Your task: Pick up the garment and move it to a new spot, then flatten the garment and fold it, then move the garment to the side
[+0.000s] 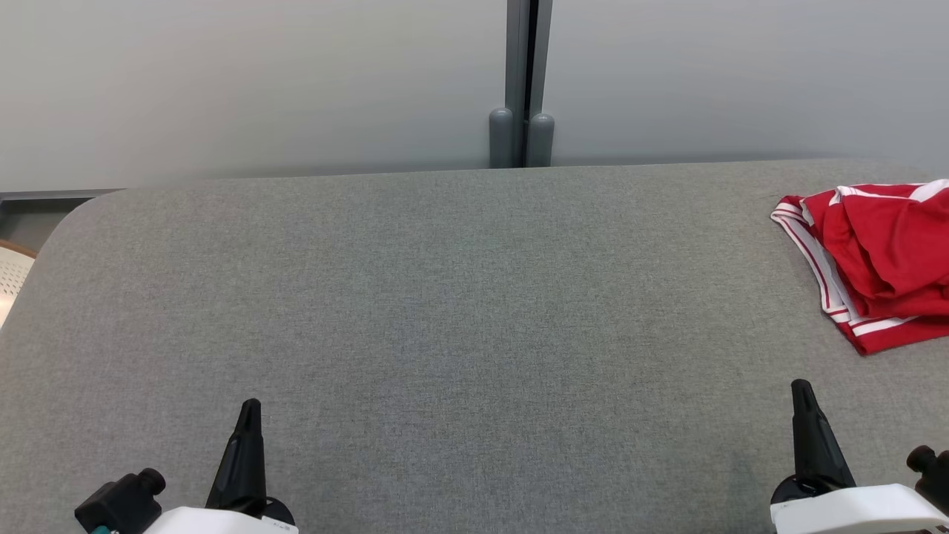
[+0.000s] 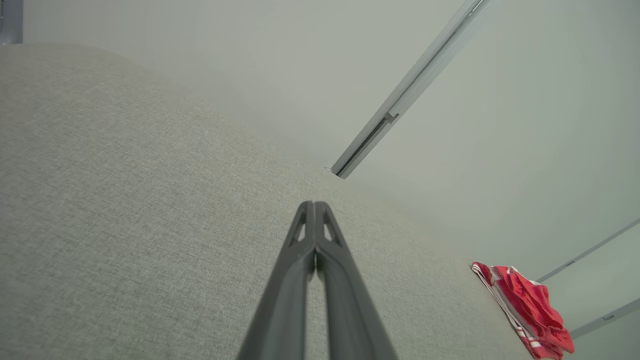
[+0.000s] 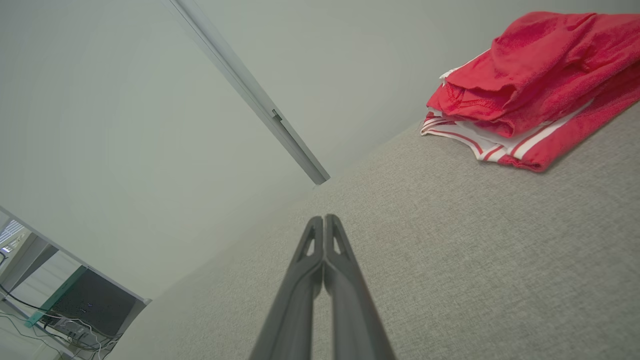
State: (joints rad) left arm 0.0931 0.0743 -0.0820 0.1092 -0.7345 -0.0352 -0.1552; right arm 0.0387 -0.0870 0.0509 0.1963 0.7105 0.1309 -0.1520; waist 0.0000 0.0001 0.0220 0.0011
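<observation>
The garment [image 1: 882,259] is a red piece with white stripes along its hems, roughly folded in a layered stack at the right edge of the grey cloth-covered table [image 1: 460,297], up toward the far right corner. Part of it runs out of the head view, so there's no telling how close it gets to the edge itself. It's nowhere near flat. The top layers are rumpled and lapped over each other, and a striped hem pokes out underneath on the side facing the middle of the table.

The left gripper [image 1: 250,406] sits by the near edge, toward the near left corner, with its fingers pointing across the table at the far edge. Its jaws are pressed together tip to tip with nothing between them. The left wrist view shows just a thin slit further down the fingers.

The right gripper [image 1: 801,387] is by the near edge toward the near right corner, and it's the same deal: jaws closed tight on nothing. It's the one nearer the garment but well apart from it, with bare grey cloth in between. Neither gripper's tips touch the cloth.

Behind the far edge is a pale grey wall [image 1: 259,81] with a darker grey post [image 1: 528,74] about midway along.
</observation>
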